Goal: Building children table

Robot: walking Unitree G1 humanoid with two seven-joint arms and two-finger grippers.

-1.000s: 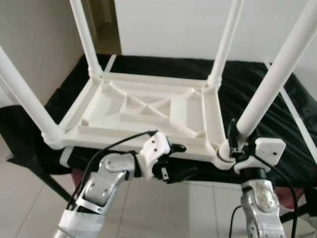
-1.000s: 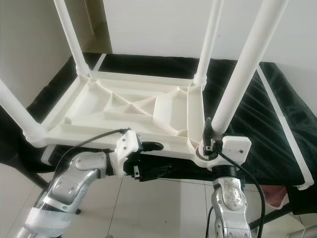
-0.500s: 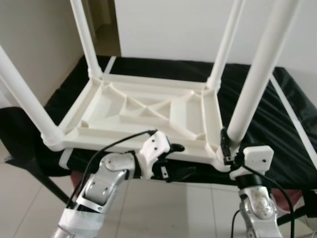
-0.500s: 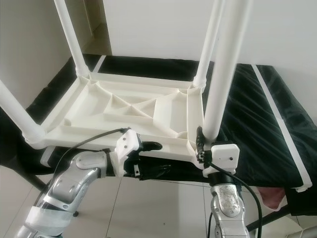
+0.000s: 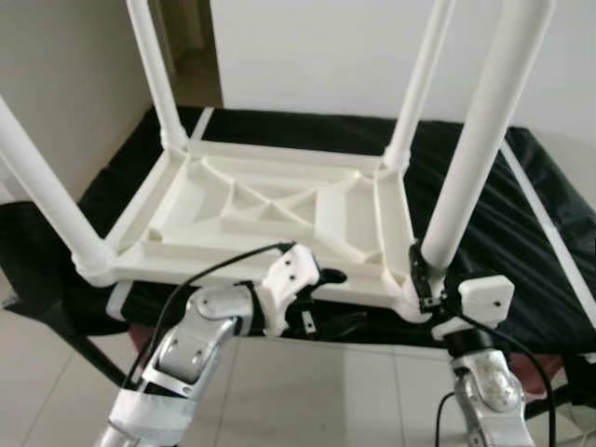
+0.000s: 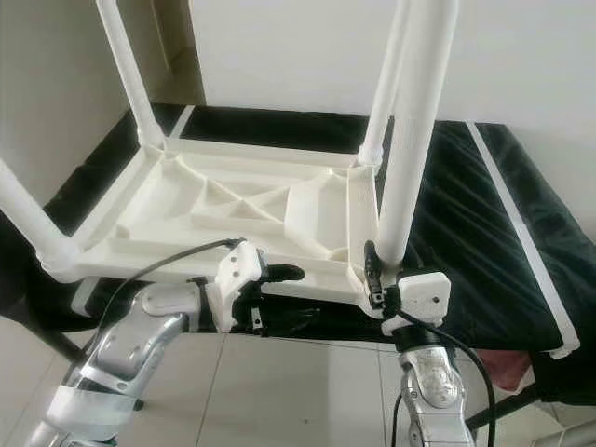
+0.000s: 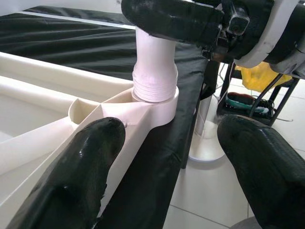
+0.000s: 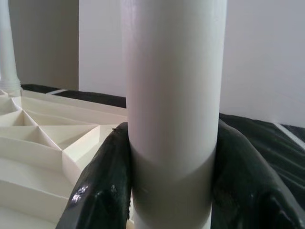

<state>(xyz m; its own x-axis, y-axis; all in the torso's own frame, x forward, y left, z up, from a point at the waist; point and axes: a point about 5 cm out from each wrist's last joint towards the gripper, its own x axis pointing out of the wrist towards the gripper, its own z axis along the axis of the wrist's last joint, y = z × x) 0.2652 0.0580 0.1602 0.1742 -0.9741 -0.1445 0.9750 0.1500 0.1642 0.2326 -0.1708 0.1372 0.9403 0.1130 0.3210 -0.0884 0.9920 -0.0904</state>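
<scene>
Four white legs stand up from the upturned children's table (image 5: pixel 270 205), which lies on a black-covered worktop (image 5: pixel 521 223) with its near edge along the worktop's near edge. My right claw (image 6: pixel 372 275) grips the near right leg (image 5: pixel 475 140) just above its socket. My left claw (image 5: pixel 321 289) is open at the table's near edge.

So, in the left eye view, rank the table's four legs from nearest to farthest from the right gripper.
1. Near right leg, clamped in the right gripper.
2. Far right leg, behind it on the same side.
3. Near left leg, across the front edge.
4. Far left leg, diagonally opposite.
</scene>
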